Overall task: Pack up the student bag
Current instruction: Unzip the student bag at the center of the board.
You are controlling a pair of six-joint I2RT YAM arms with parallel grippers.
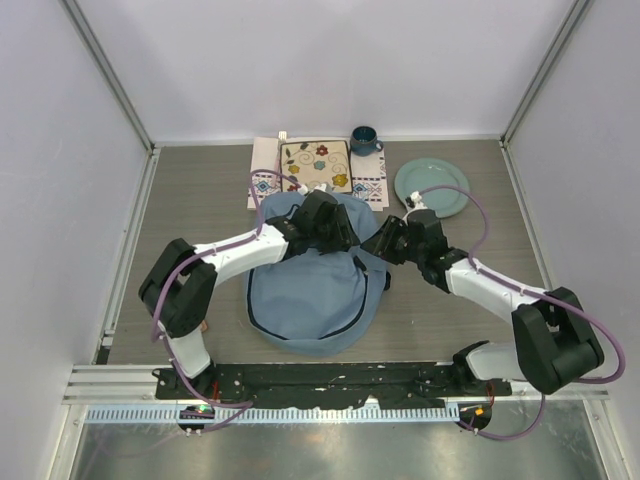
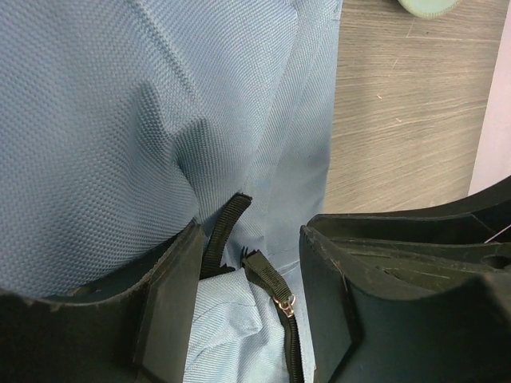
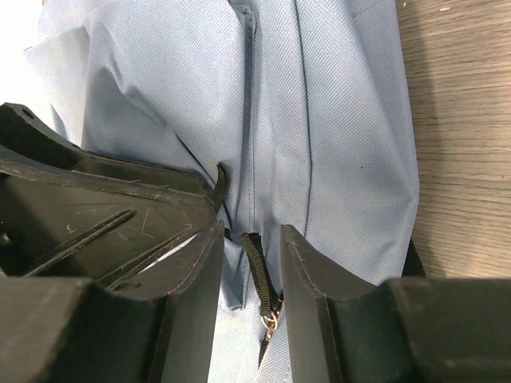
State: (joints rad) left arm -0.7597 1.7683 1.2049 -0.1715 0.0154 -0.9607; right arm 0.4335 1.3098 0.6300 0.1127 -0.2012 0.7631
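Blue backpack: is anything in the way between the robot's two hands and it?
Nothing visible. The left hand sits right at the backpack, open around a black zipper pull; the right hand is likewise open around a zipper cord.

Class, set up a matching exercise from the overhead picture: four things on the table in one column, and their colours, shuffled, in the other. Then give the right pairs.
Things:
1. student bag
2. mug
3. plate
4. cloth mat

Colours:
A. pale green
B. dark blue
C. light blue, with dark zipper lines
D. white and cream, with flower patterns

Pairs: 1-C, 2-B, 3-A, 4-D
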